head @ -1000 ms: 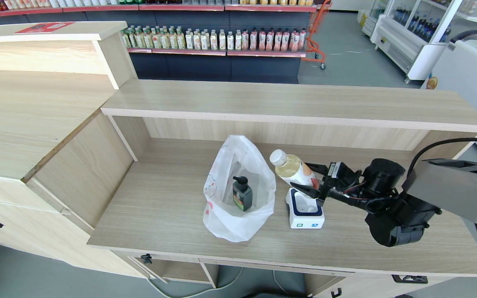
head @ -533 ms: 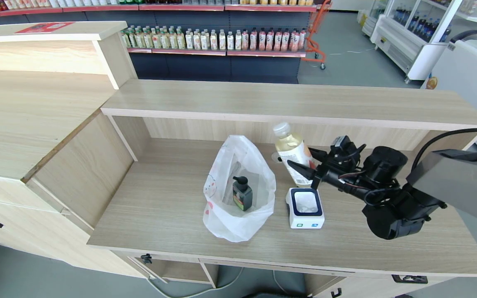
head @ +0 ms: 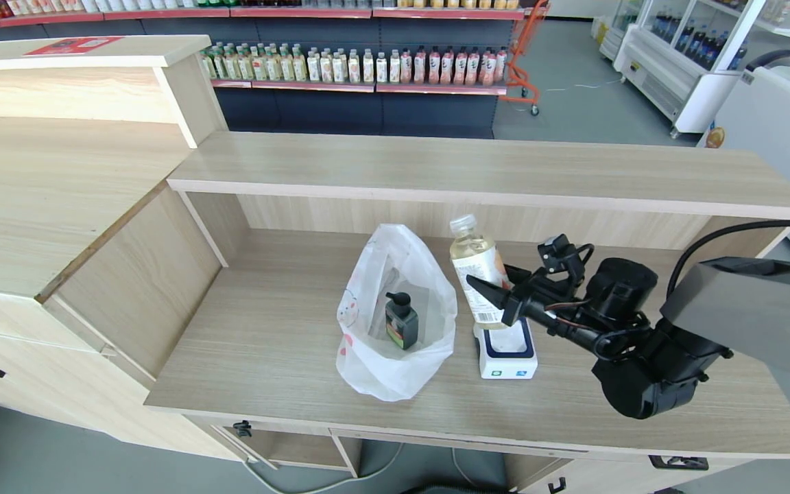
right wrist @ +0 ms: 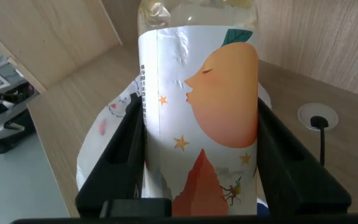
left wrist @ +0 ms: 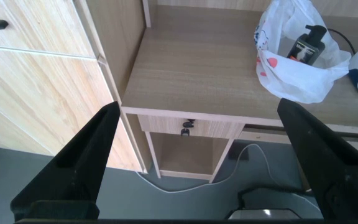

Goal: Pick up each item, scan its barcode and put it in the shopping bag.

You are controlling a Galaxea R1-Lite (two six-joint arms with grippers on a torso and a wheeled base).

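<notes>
My right gripper (head: pixel 499 291) is shut on a clear drink bottle (head: pixel 477 271) with a white cap and a white-and-orange label, held upright just above the white and blue barcode scanner (head: pixel 505 350). The right wrist view has the bottle (right wrist: pixel 197 118) clamped between both black fingers (right wrist: pixel 120 155). To the left of the scanner stands the open white shopping bag (head: pixel 395 315) with a dark pump bottle (head: pixel 400 321) inside. My left gripper (left wrist: pixel 197 162) hangs open off the counter's front left corner, well away from the bag (left wrist: pixel 297 62).
The wooden counter (head: pixel 278 343) has a raised back ledge (head: pixel 477 171) and a tall cabinet wall (head: pixel 141 274) on its left. A cable grommet (right wrist: pixel 317 116) sits in the counter behind the bottle. Store shelves of bottles line the far wall.
The right gripper swung the bottle from tilted over the scanner to upright, lifted it toward the back ledge, then lowered it slightly over the scanner.
</notes>
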